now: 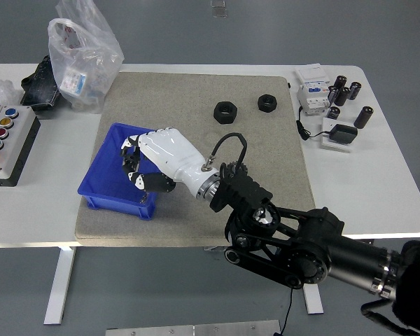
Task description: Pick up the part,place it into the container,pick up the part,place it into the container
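Hovering over one blue container (105, 175), right hand (150, 162), fingers curled, perhaps round a part; two black nuts (226, 111) beyond

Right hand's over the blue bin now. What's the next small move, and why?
Probably lower slightly and release. The right hand hangs over the blue bin, so anything it carries would drop inside; what it holds is hidden from this view. One black nut and a second nut lie on the mat, not yet picked.
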Robot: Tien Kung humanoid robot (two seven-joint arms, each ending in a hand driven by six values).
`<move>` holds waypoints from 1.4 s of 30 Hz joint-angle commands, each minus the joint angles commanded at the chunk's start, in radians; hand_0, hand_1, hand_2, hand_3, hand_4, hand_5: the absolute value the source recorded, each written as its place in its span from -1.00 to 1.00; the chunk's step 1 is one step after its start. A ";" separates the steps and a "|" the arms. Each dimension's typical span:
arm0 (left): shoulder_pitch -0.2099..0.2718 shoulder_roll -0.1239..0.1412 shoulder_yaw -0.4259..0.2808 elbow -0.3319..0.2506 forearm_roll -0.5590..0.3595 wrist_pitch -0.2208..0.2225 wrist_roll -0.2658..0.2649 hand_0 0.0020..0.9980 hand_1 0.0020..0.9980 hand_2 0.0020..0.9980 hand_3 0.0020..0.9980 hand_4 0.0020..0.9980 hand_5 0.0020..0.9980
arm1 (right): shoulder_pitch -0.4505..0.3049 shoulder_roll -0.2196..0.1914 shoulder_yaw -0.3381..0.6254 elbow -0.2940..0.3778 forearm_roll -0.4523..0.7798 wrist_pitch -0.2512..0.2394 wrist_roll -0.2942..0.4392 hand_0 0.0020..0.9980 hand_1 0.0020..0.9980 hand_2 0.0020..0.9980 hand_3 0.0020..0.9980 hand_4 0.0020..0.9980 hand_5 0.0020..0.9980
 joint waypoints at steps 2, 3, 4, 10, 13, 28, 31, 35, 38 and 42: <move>0.000 0.001 -0.004 0.000 0.003 0.000 0.003 0.32 0.11 0.12 0.41 0.24 -0.55 | 0.006 0.000 -0.018 -0.007 0.004 -0.004 0.003 -0.47 -0.10 -0.41 -0.13 -0.60 -0.99; 0.000 0.002 -0.005 0.000 0.004 0.001 0.004 0.32 0.11 0.12 0.41 0.24 -0.55 | 0.009 0.000 -0.026 -0.011 0.005 -0.005 0.004 -0.47 -0.10 -0.41 -0.13 -0.60 -0.99; 0.000 0.003 -0.005 0.000 0.003 0.001 0.005 0.32 0.11 0.12 0.41 0.24 -0.55 | 0.013 0.000 -0.037 -0.017 0.004 -0.006 0.004 -0.47 -0.10 -0.41 -0.13 -0.60 -0.99; -0.002 0.005 0.010 0.000 -0.011 0.001 0.004 0.32 0.11 0.12 0.41 0.24 -0.55 | 0.025 0.000 -0.066 -0.050 -0.008 0.006 -0.003 -0.45 -0.04 -0.06 -0.07 -0.42 -1.00; -0.002 0.005 0.017 0.000 -0.018 0.001 0.005 0.32 0.11 0.12 0.41 0.24 -0.55 | 0.030 0.000 -0.075 -0.060 -0.015 0.015 -0.011 -0.38 0.24 0.33 0.32 -0.36 -0.58; 0.000 0.009 0.038 0.000 -0.037 0.002 0.004 0.32 0.11 0.12 0.41 0.24 -0.55 | 0.019 0.000 -0.061 -0.061 -0.056 0.100 -0.059 -0.26 0.44 0.64 0.78 0.10 -0.65; 0.001 0.009 0.037 0.000 -0.036 0.002 0.004 0.32 0.11 0.12 0.41 0.24 -0.55 | 0.008 0.000 -0.033 -0.054 -0.069 0.108 -0.063 -0.25 0.44 0.64 0.79 0.17 -0.64; 0.002 0.007 0.040 0.000 -0.038 0.002 0.001 0.32 0.11 0.12 0.41 0.24 -0.55 | -0.028 -0.006 0.050 -0.035 -0.094 0.114 -0.072 -0.25 0.44 0.64 0.79 0.17 -0.64; 0.003 0.006 0.039 0.000 -0.038 0.002 -0.001 0.32 0.11 0.12 0.41 0.24 -0.54 | -0.062 -0.034 0.125 -0.029 -0.123 0.128 -0.091 -0.25 0.41 0.62 0.75 0.20 -0.61; 0.006 0.004 0.027 0.000 -0.028 0.002 0.001 0.32 0.11 0.12 0.41 0.24 -0.55 | -0.107 -0.092 0.225 -0.029 -0.182 0.175 -0.146 -0.25 0.43 0.72 1.00 0.77 -0.15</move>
